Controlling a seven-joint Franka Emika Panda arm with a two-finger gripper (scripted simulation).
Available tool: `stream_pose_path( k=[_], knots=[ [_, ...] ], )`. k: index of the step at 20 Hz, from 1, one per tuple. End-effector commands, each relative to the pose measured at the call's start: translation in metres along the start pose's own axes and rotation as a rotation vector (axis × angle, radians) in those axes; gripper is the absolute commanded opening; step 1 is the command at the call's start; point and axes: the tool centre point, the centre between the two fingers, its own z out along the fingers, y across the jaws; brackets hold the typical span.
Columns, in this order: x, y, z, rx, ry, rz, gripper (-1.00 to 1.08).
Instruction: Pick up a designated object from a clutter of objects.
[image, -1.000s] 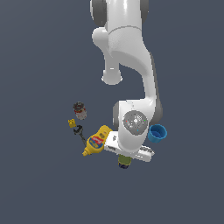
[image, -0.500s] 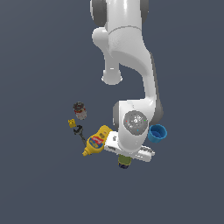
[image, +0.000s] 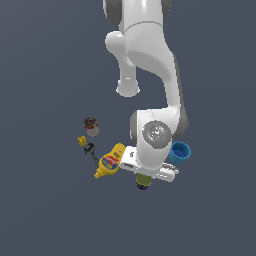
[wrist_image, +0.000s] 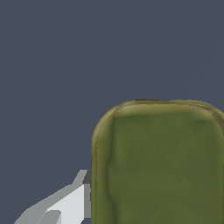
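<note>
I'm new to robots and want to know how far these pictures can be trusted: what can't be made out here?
- Gripper: exterior view, hidden under the arm's wrist; open or shut unknowable.
- Can: exterior view, mostly covered by the arm; wrist view, cut by the edge.
- Small pieces: exterior view, too tiny to identify.

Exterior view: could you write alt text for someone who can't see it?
A white robot arm reaches down over an olive-green can, which peeks out beneath its hand. To the exterior view's left lie a yellow mustard bottle and a small brown jar; a blue cup sits at the right.
</note>
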Motion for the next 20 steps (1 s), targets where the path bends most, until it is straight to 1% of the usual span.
stream_pose_path(
  k=[1,8,20],
  knots=[
    [-0.002,-0.002,-0.015,0.002,0.005,0.0,-1.0],
    [-0.02,-0.007,-0.07,0.002,0.005,0.0,-1.0],
    [-0.062,-0.02,-0.208,0.002,0.006,0.0,-1.0]
  ],
)
